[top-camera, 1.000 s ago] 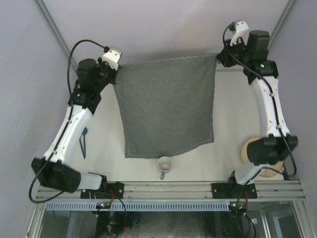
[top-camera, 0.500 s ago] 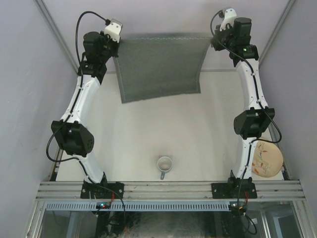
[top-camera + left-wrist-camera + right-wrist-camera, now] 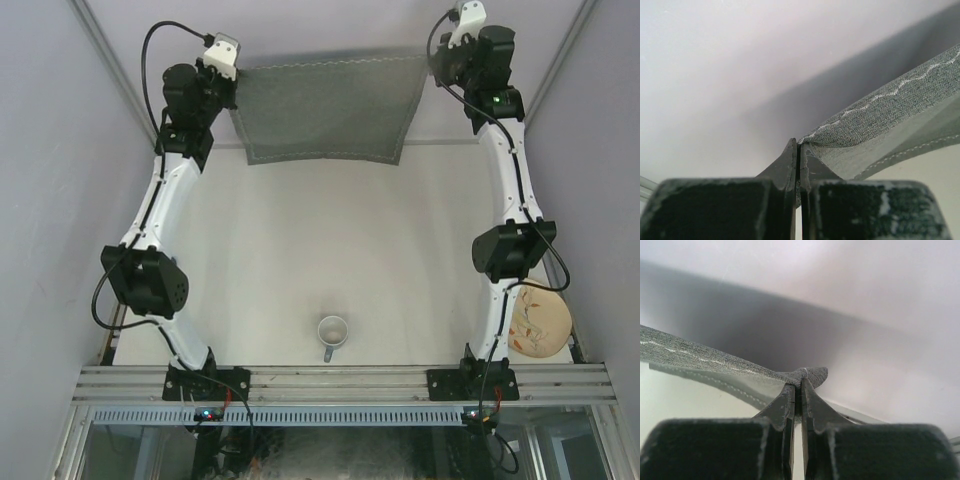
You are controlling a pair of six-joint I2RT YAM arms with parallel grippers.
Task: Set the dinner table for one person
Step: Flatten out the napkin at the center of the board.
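Now your left hand [image 3: 799,146] and right hand [image 3: 797,384] are each clamped on a corner of the grey stitched cloth [image 3: 325,110], hanging at the counter's [image 3: 300,240] 12 o'clock edge. A mug [image 3: 332,330] sits at 6, a plate [image 3: 545,320] at 4.

Top external: high above and behind the arm bases, tilted down and forward; far off, it takes in the whole large off-white rectangular table [image 3: 320,230] up to the pale lilac back wall [image 3: 320,25].
Left wrist: just behind the left gripper [image 3: 799,147], very close, aimed along its black fingers [image 3: 788,167] at that wall.
Right wrist: likewise behind the right gripper [image 3: 798,384].
Shared: the dark grey stitched cloth [image 3: 325,110]. Each wrist view sees only its pinched corner; the top view sees all of it.
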